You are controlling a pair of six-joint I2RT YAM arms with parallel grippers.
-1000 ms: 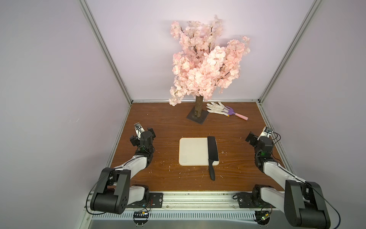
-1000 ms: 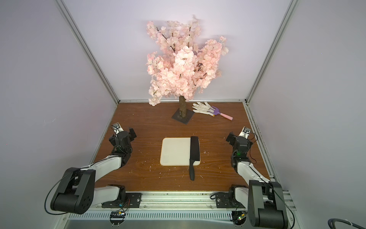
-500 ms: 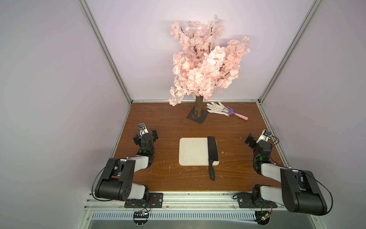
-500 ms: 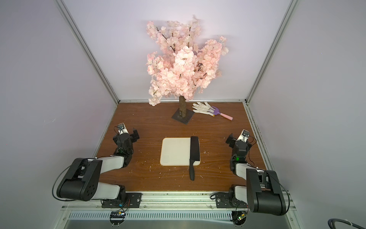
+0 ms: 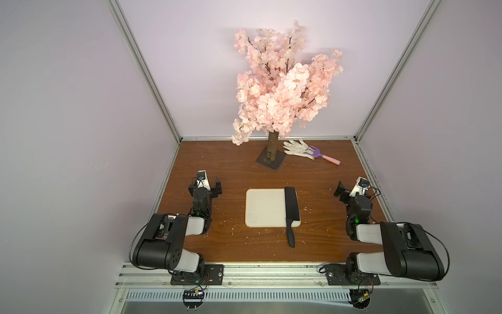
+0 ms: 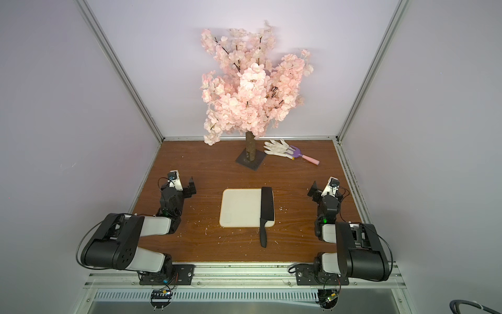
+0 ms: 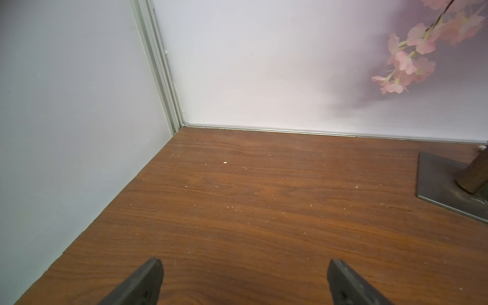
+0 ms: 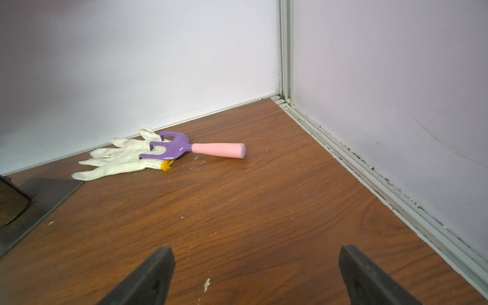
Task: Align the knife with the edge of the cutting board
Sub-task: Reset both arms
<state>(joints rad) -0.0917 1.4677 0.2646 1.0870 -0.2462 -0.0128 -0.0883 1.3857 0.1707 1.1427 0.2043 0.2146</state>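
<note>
The black knife (image 5: 292, 204) (image 6: 266, 206) lies lengthwise on the right side of the cream cutting board (image 5: 262, 208) (image 6: 239, 208), its blade close to the board's right edge. Its handle (image 5: 290, 235) sticks out over the near edge onto the table. My left gripper (image 5: 205, 188) (image 6: 179, 187) (image 7: 244, 274) is open and empty, low over the table left of the board. Right of the board, my right gripper (image 5: 352, 190) (image 6: 326, 190) (image 8: 256, 261) is also open and holds nothing. Neither wrist view shows the knife or the board.
A pink blossom tree (image 5: 282, 87) stands on a dark square base (image 5: 277, 163) (image 7: 443, 184) at the back. Beside it lie a white glove (image 5: 294, 148) (image 8: 118, 158) and a purple-and-pink rake (image 5: 323, 156) (image 8: 200, 149). Walls close in the table on three sides.
The left gripper has moved slightly toward the board, and the right gripper has hardly moved. The knife and the board have stayed put.
</note>
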